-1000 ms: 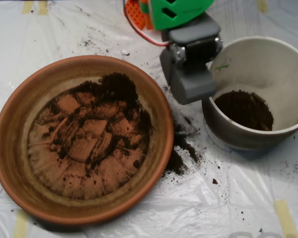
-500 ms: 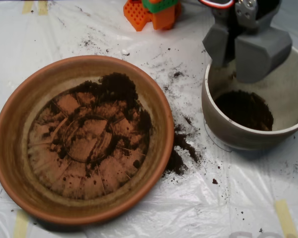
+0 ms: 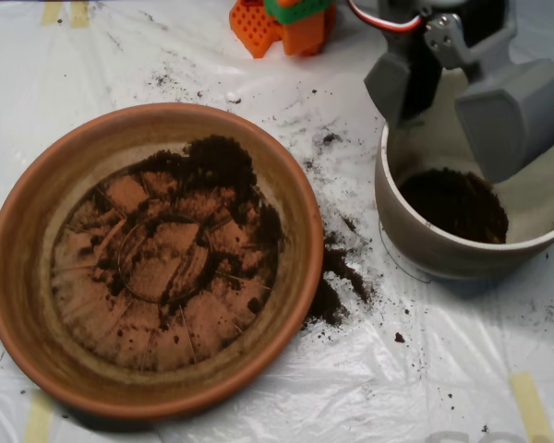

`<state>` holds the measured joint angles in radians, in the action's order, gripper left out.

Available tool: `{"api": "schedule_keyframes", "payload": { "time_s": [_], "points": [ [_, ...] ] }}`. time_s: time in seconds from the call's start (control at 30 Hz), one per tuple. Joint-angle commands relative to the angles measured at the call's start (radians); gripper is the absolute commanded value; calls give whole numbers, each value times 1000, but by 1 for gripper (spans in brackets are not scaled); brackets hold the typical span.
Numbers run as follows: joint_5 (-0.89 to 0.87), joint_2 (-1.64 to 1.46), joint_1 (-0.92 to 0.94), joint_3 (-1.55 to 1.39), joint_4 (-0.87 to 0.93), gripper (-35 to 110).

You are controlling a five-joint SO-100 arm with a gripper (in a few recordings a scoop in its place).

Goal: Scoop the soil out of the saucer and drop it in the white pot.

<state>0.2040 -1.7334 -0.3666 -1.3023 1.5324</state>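
Nearest the bottom edge we see only crinkled white plastic sheet (image 3: 397, 388) with two strips of yellowish tape (image 3: 533, 404) on it. Just above sits one saucer (image 3: 18, 305), a wide terracotta dish filling the left half of the overhead view. We count one main heap of soil (image 3: 217, 166) against its upper inner wall, and thin dark smears and crumbs spread over the ridged base. Right of the saucer, touching its outer rim, a spilled clump of soil (image 3: 332, 286) lies on the sheet, with fine grains scattered up and to the right of it.

Farther right stands one white pot (image 3: 415, 240), deeper and smaller across than the saucer. It holds a dark mound of soil (image 3: 452, 203) in its bottom; its inner walls look dusty.

Over the pot's upper rim hangs one grey scoop (image 3: 462, 101), its two shells spread well apart, and we see nothing held between them. A red wire (image 3: 388, 23) loops above it. At the top edge sits one orange and green part (image 3: 286, 23) of the arm's base.
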Motion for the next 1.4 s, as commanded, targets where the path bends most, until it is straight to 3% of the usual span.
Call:
{"api": "schedule_keyframes", "payload": {
  "time_s": [0.0,0.23,0.73,0.87,1.37],
  "points": [
    [8,-152,41,21,6,34],
    [-55,-239,276,-92,-25,36],
    [124,-112,710,-531,-255,33],
    [242,11,750,-534,-288,27],
    [561,301,680,-446,-348,41]
  ]
}}
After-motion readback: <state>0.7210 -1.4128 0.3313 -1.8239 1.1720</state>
